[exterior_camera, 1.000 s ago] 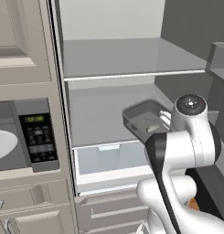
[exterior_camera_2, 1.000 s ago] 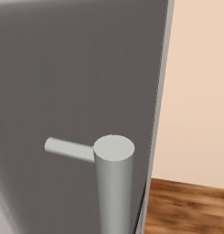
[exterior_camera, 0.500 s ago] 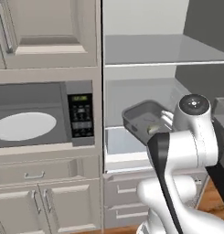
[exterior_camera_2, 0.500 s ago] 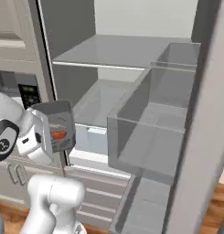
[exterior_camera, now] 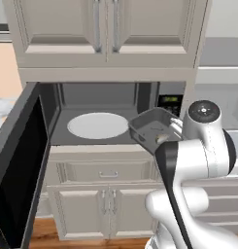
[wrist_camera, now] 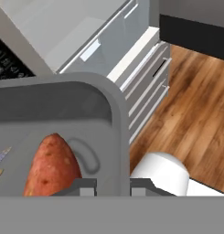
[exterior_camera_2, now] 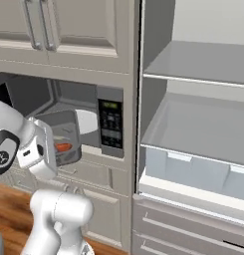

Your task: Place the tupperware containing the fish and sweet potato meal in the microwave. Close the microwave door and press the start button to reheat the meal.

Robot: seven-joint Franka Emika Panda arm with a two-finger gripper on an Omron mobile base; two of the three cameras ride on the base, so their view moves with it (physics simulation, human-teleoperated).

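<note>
One open microwave (exterior_camera: 98, 104) fills the frame's centre as we carry the tupperware (exterior_camera: 152, 129) at right of its mouth, gripper (wrist_camera: 112, 185) jaws pinching the rim; a tilt could spill the sweet potato (wrist_camera: 51, 164), we judge.

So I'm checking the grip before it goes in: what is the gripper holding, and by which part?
The gripper holds the tupperware by its rim, one fingertip on each side of the wall, with the sweet potato inside.
</note>
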